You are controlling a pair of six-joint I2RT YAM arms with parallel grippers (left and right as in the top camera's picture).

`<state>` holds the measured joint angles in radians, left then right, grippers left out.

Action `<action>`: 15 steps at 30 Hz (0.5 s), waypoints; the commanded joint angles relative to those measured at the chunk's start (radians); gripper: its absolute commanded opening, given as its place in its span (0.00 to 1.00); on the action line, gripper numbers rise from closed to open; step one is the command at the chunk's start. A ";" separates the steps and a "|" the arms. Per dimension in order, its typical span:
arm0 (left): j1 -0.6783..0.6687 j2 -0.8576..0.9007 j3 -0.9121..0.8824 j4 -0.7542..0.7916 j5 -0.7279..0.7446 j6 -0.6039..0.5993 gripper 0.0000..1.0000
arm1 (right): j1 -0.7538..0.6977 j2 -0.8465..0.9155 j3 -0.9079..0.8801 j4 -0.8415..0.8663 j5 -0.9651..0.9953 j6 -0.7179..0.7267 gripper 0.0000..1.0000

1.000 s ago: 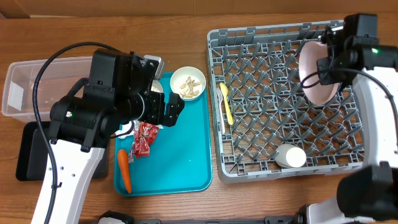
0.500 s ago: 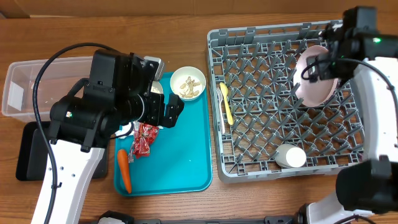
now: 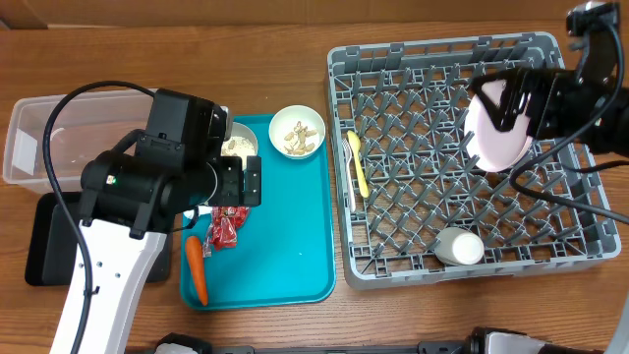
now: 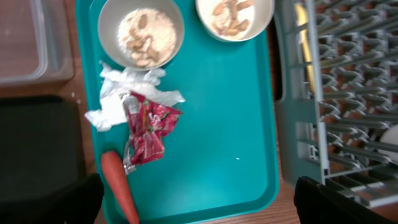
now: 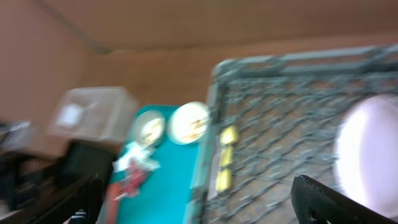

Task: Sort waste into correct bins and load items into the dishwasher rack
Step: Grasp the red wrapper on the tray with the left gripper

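My left gripper [image 4: 199, 211] hangs open above the teal tray, with nothing between its fingers. Below it lie crumpled white paper [image 4: 124, 93], a red wrapper [image 4: 149, 127] and a carrot [image 4: 118, 186]. Two white bowls [image 4: 141, 31] [image 4: 234, 15] holding nut scraps stand at the tray's far end. The pinkish plate [image 3: 496, 138] stands on edge in the grey dishwasher rack [image 3: 339, 147]. My right gripper [image 3: 506, 98] is open high above the plate, apart from it. A yellow utensil [image 3: 359, 162] and an upturned white bowl [image 3: 459, 247] lie in the rack.
The teal tray [image 3: 285, 246] sits between the rack and the bins. The clear tub [image 3: 39, 138] stands at the far left, with the black tray [image 3: 44, 246] in front of it. The right wrist view is blurred.
My right gripper has opened and let go of the plate, which now stands in the rack, and the arm has risen. My left wrist has turned slightly over the tray.
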<state>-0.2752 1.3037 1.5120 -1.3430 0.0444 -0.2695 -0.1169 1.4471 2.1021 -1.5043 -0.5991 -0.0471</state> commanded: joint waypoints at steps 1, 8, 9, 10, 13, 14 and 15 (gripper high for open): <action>-0.006 0.034 -0.070 0.001 -0.068 -0.096 1.00 | 0.015 0.029 -0.008 -0.035 -0.163 0.021 1.00; -0.006 0.102 -0.285 0.093 -0.072 -0.201 1.00 | 0.059 0.029 -0.008 -0.103 -0.143 0.014 1.00; -0.006 0.115 -0.319 0.127 -0.071 -0.212 1.00 | 0.064 0.029 -0.008 -0.107 -0.142 0.014 1.00; -0.006 0.135 -0.360 0.182 -0.075 -0.214 0.99 | 0.071 0.029 -0.008 -0.111 -0.138 0.014 1.00; -0.007 0.187 -0.427 0.303 -0.107 -0.222 0.98 | 0.093 0.029 -0.008 -0.113 -0.106 0.014 1.00; -0.007 0.205 -0.440 0.325 -0.120 -0.229 0.97 | 0.098 0.029 -0.008 -0.115 -0.098 0.014 1.00; -0.007 0.227 -0.452 0.341 -0.146 -0.240 0.95 | 0.105 0.029 -0.008 -0.119 -0.094 0.014 1.00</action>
<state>-0.2752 1.4899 1.0954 -1.0336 -0.0315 -0.4595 -0.0296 1.4849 2.0930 -1.6188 -0.7097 -0.0322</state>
